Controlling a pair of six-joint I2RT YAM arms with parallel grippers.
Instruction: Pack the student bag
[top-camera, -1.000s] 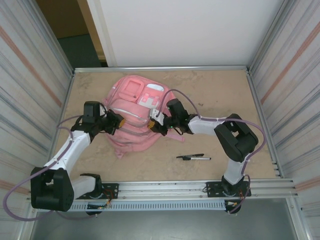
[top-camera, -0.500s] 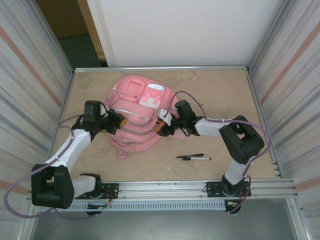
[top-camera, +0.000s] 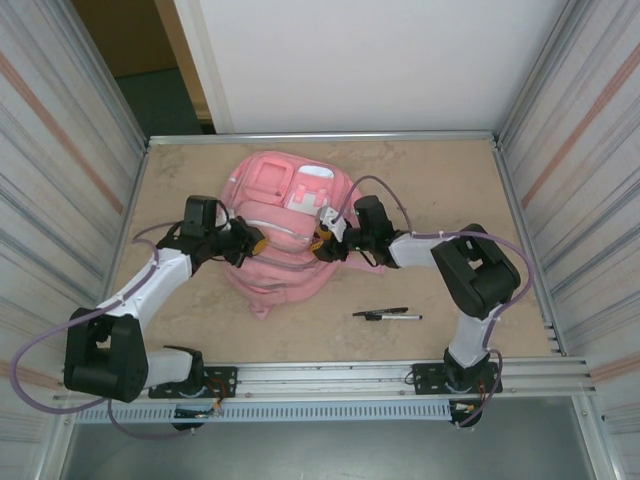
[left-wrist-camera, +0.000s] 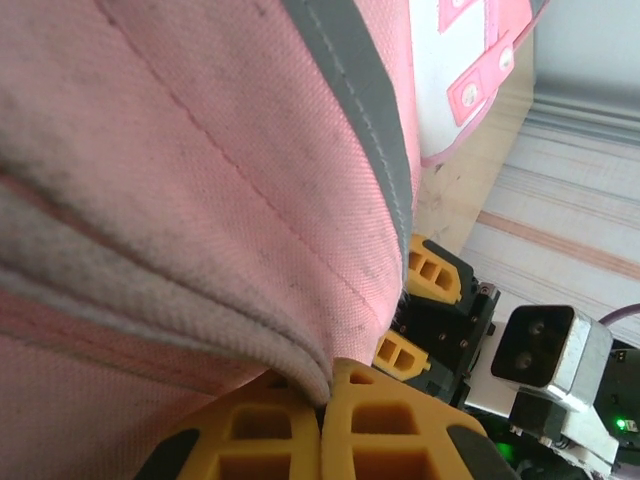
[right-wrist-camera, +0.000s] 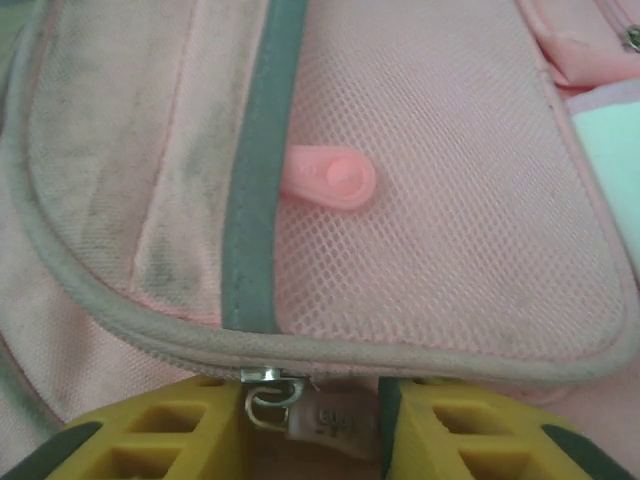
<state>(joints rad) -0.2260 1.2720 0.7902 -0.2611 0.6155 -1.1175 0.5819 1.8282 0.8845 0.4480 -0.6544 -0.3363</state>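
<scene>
Two sets of jaws: the left jaws are pressed together on a piped seam fold of the student bag (top-camera: 285, 225). The right jaws stand apart with the metal zip pull (right-wrist-camera: 335, 422) sitting in the gap (can't tell if the pads actually touch it).
Bag spot: it's lying flat on the desk (top-camera: 450, 190), toward the far side, between the two arms, front pockets facing up.
Slip risk: that zip pull is small and floppy. If the right jaws close off-centre, I'd guess it squirts out and they grab nothing.
Drag risk: tugging a zip on a soft bag probably bunches the fabric. The left pinch is only on a thin fold, so it could peel off and the whole bag slides.
Snag risk: cloth catching in the slider looks possible, since the seam sits right beside it.
Pens: two pens (top-camera: 387, 315) lie on the near side, well apart from the bag (easy to knock).
Hidden: the right wrist view cuts off the pull's lower end. Whether the main compartment is open is hard to tell. The left wrist view is too close to say which seam is held.
</scene>
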